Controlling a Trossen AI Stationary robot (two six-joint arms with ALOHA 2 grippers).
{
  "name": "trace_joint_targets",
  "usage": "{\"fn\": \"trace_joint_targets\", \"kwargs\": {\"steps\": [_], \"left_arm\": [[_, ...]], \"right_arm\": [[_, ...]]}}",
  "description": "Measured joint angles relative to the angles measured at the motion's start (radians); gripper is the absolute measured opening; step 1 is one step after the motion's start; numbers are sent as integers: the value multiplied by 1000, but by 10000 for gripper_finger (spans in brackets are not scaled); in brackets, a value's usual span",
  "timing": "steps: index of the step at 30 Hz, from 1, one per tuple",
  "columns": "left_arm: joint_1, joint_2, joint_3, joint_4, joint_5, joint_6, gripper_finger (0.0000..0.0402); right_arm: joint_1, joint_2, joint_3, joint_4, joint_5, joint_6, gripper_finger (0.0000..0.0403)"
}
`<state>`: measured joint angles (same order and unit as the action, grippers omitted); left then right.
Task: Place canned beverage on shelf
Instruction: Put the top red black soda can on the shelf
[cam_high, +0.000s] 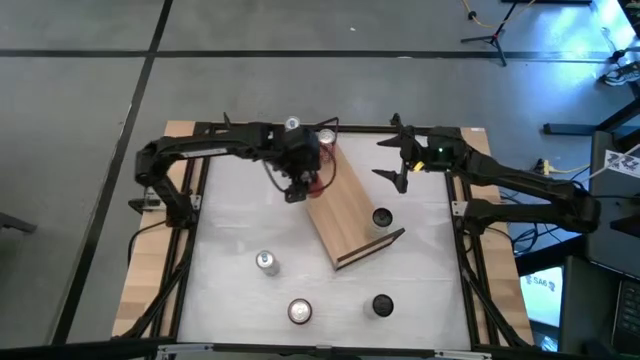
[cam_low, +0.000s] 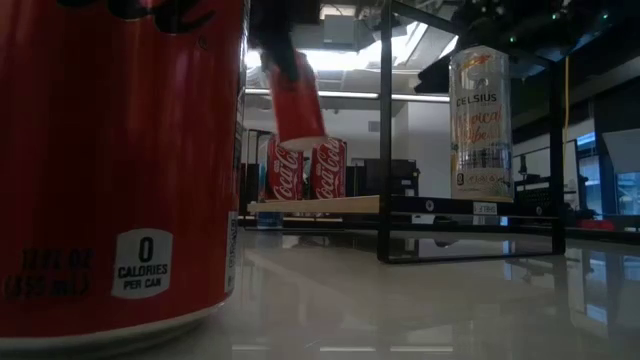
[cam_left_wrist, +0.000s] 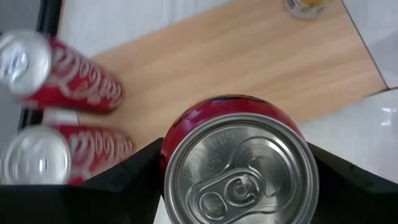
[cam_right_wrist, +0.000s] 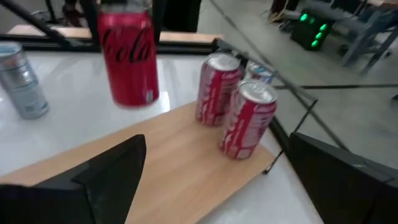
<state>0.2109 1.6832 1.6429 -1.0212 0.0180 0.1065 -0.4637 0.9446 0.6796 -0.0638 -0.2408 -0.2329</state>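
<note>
My left gripper (cam_high: 300, 180) is shut on a red cola can (cam_right_wrist: 130, 56) and holds it in the air over the far end of the shelf (cam_high: 350, 215), a light-wood board lying slantwise on the table. Two red cola cans (cam_right_wrist: 233, 99) stand upright on the board's far end, and they also show in the left wrist view (cam_left_wrist: 68, 112). My right gripper (cam_high: 393, 160) is open and empty, above the table to the right of the shelf's far end. My left gripper pinches the red can between its two fingers, one on each side of the can's wall (cam_left_wrist: 168, 155) just below its top rim. The fingers (cam_left_wrist: 134, 177) come from above, pointing down. The can hangs slightly tilted, its top up, lifted clear of the board (cam_low: 297, 100).
A tall Celsius can (cam_low: 480, 120) stands at the shelf's right edge (cam_high: 381, 217). On the near half of the table stand a silver can (cam_high: 265, 262), a red can (cam_high: 300, 312) and a dark can (cam_high: 382, 305). Black wire rails (cam_low: 385, 150) rise at the shelf's ends.
</note>
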Motion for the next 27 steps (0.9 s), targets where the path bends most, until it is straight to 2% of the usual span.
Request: {"fn": "trace_joint_targets", "kwargs": {"steps": [10,20,27], "left_arm": [[61,202,159,-9,30,120,277],[92,307,172,13,52,141,286],[90,309,173,43,52,166,290]], "right_arm": [[-35,85,-55,120,-84,0,390],[-34,140,-55,124,-86,0,390],[-34,148,-55,125,-86,0,390]]}}
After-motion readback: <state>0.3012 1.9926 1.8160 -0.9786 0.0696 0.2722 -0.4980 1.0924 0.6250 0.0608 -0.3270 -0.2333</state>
